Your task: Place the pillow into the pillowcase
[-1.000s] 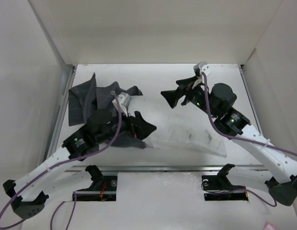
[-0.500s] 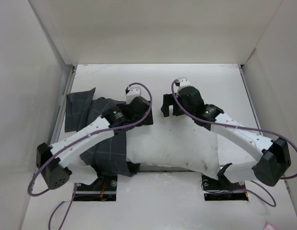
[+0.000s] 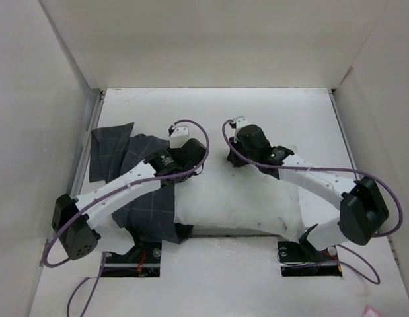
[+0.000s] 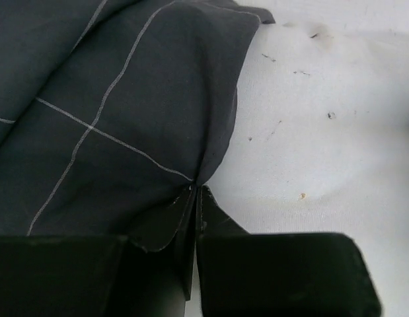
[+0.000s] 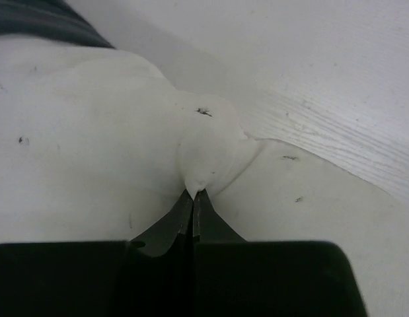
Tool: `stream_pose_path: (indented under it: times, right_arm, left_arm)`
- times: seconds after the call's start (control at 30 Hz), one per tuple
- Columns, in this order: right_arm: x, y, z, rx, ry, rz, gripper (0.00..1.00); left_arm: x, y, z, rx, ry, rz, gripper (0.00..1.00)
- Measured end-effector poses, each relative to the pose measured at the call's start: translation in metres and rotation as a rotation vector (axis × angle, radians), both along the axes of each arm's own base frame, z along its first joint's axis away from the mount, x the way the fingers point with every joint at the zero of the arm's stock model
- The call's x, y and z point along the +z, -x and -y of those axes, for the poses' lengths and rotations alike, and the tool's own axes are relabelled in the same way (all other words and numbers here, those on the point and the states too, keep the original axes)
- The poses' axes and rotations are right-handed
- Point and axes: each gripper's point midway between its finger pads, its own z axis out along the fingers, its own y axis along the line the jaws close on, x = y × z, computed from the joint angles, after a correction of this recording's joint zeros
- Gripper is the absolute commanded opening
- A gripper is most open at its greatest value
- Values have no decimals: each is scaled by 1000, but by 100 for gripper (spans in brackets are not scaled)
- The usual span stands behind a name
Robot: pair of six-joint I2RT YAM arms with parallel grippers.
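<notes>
Two fingers (image 4: 216, 222) pinch pillowcase (image 4: 125, 99); two, pillow (image 5: 92, 132).

No readable words, labels, brands, numbers or signs anywhere. Only a plain grid of thin light lines on the pillowcase (image 4: 92, 99), and small dark specks on the pillow (image 4: 323, 145).

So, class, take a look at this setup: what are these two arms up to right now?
Two robot arms are fitting a white pillow into a dark checked pillowcase. The left tool is pinched shut on the edge of the pillowcase where it meets the pillow. The right tool is pinched shut on a small bunch of the pillow's fabric at its far edge. The case covers only the pillow's left end, and most of the pillow lies bare.
</notes>
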Motion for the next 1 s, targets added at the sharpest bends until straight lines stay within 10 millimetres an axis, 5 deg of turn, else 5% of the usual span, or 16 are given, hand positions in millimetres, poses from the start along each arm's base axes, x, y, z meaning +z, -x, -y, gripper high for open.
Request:
stream_pose_path:
  times: [0.2,0.4,0.57,0.6,0.63,0.67,0.73,0.77,0.87,1.0]
  right_arm:
    - [17,-49,35,-269,-26,51,0]
    - [51,-118,113,-567,-34,141,0]
    - [78,-155,142,-621,13,245,0]
    - [82,-158,140,-597,18,259,0]
    - [84,-159,138,-579,21,264,0]
    - [85,-159,136,-560,23,266,6]
    - [85,-158,131,-524,22,266,27]
    - [85,-158,128,-509,21,265,49]
    - [85,-157,122,-477,16,262,76]
    - [86,-151,115,-430,-3,244,85]
  left_arm:
    - [10,-45,18,-32,13,94,0]
    - [34,-130,63,-129,61,210,0]
    - [64,-191,93,-178,60,299,0]
    - [67,-194,94,-188,57,308,10]
    - [69,-195,93,-200,48,312,37]
    - [72,-196,92,-209,41,314,60]
    - [78,-197,93,-228,41,321,71]
    - [80,-198,92,-230,40,321,78]
    - [83,-198,88,-234,27,314,86]
    - [74,-192,80,-228,4,269,82]
